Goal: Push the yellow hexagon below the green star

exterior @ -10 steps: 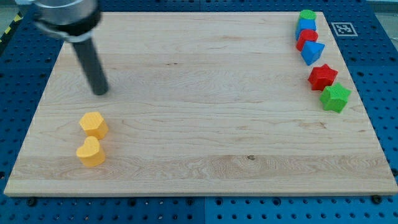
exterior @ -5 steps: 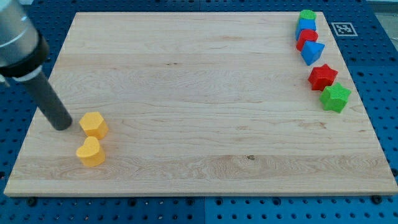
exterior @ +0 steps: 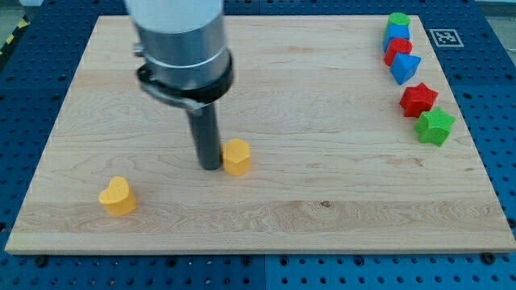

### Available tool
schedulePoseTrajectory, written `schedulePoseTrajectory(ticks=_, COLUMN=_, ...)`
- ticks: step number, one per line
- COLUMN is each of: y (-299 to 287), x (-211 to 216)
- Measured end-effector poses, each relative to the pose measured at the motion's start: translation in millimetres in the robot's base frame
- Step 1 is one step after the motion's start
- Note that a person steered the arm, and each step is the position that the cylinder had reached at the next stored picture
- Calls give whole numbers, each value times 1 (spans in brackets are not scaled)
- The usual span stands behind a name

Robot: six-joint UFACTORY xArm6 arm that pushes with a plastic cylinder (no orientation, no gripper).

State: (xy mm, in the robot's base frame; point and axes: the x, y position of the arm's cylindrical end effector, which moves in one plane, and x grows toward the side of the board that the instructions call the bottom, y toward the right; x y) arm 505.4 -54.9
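Observation:
The yellow hexagon (exterior: 236,156) lies near the middle of the wooden board (exterior: 266,72). My tip (exterior: 211,166) stands right against the hexagon's left side. The green star (exterior: 435,126) lies at the view's right edge of the board, far to the right of the hexagon and slightly higher. The rod rises from the tip to the wide grey arm body above it.
A yellow heart (exterior: 118,196) lies at the lower left. Along the right edge, top to bottom: a green block (exterior: 397,20), a blue block (exterior: 397,35), a red block (exterior: 397,50), a blue triangle (exterior: 405,68), a red star (exterior: 418,99).
My tip swept from the board's left side to the right, and the yellow hexagon slid with it from beside the yellow heart to near the board's middle.

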Motion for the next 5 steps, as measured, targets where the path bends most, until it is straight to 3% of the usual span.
schedulePoseTrajectory(ticks=3, y=120, x=-11)
schedulePoseTrajectory(ticks=5, y=142, x=20)
